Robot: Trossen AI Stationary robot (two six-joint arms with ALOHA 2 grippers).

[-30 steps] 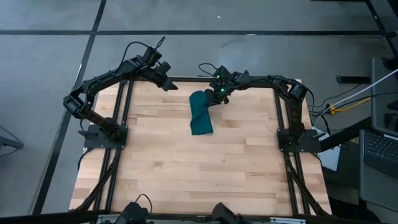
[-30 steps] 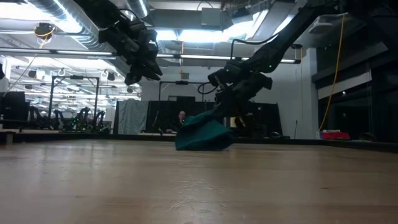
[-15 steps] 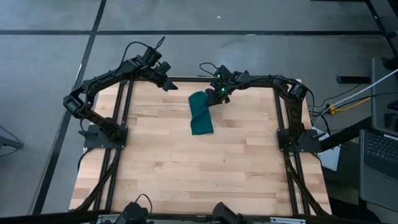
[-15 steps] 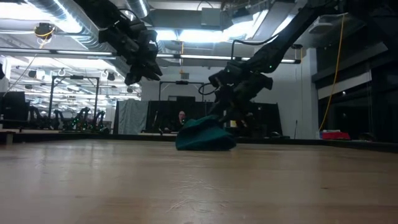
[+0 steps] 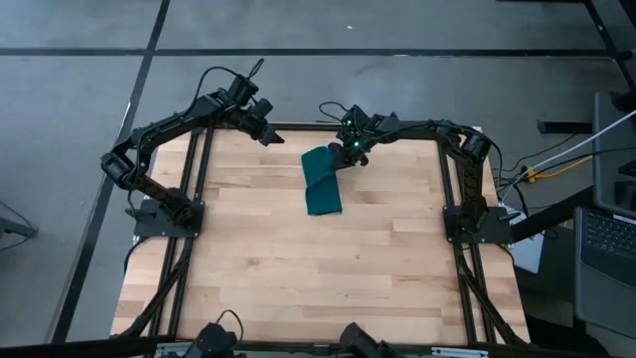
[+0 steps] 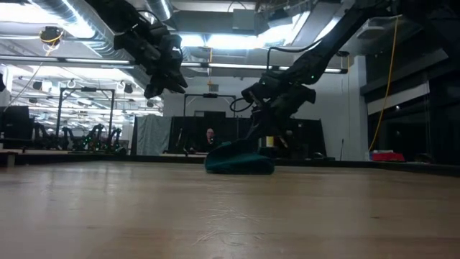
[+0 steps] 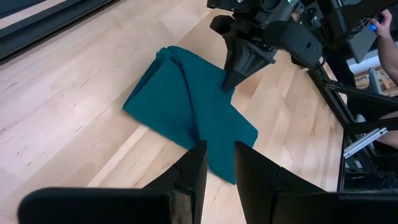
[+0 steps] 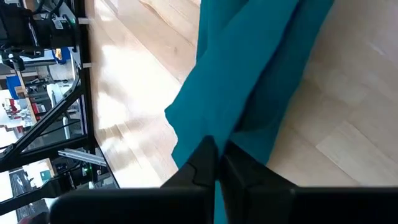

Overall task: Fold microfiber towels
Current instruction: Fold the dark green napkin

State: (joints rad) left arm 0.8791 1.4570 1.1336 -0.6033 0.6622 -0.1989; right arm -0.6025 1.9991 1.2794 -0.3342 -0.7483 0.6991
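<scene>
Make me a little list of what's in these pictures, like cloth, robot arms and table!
cloth: one teal towel, folded over itself, partly lifted near the far edge of the table
table: light wooden top
right gripper: shut, pinching the towel's far corner, down low at the table
left gripper: raised over the far left part of the table, away from the towel, holding nothing
background: a person far off behind the table

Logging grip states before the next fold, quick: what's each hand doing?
Left hand: slightly open, empty, raised off the table.
Right hand: shut on the towel's edge.
</scene>
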